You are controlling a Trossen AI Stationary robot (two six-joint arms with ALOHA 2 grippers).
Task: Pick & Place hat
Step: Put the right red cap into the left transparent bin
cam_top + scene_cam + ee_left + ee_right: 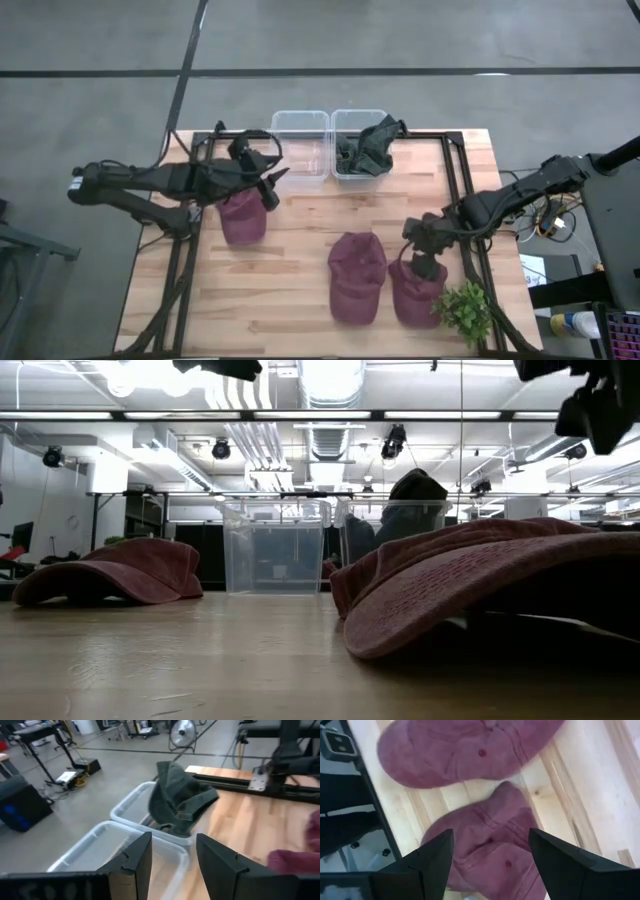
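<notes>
Three maroon hats lie flat on the wooden table: one on the left (242, 216), one in the middle (357, 276), one on the right (413, 291). Two clear bins stand at the far edge; the left bin (300, 140) shows nothing inside, and the right bin (345, 172) holds dark green hats (368, 146). My left gripper (278, 180) is open, hovering beyond the left hat and pointing at the bins (100, 845). My right gripper (428, 262) is open, raised above the right hat (490, 840), fingers pointing down.
A small green plant (465, 312) stands at the table's near right corner, close to the right hat. Black rails run along both table sides (465, 190). Bare wood lies between the left hat and the middle hat. The green hat (180, 795) drapes over its bin's rim.
</notes>
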